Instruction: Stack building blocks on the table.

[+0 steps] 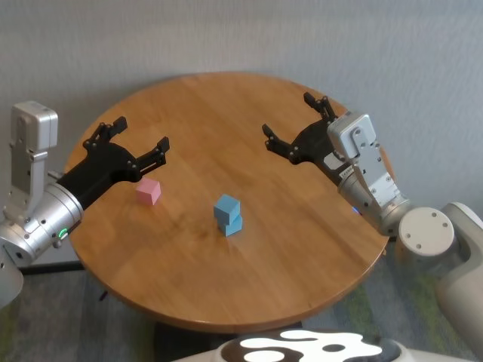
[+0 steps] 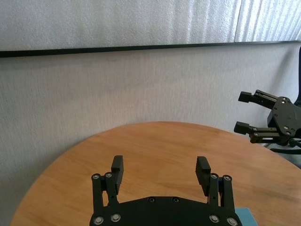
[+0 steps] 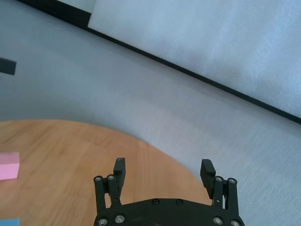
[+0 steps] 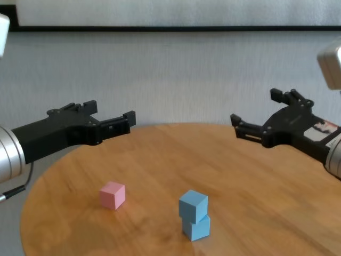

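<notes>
Two light blue cubes (image 1: 228, 213) sit stacked, the upper one twisted a little, near the middle of the round wooden table (image 1: 302, 249); the pink cube (image 1: 149, 191) rests apart to their left. The left gripper (image 1: 134, 142) and right gripper (image 1: 296, 122) hover spread wide, empty, over opposite edges. No readable writing anywhere.

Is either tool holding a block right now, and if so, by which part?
Nothing is held. The left tool and right tool are both open and empty above the table, apart from the pink cube and the two stacked blue cubes.
</notes>
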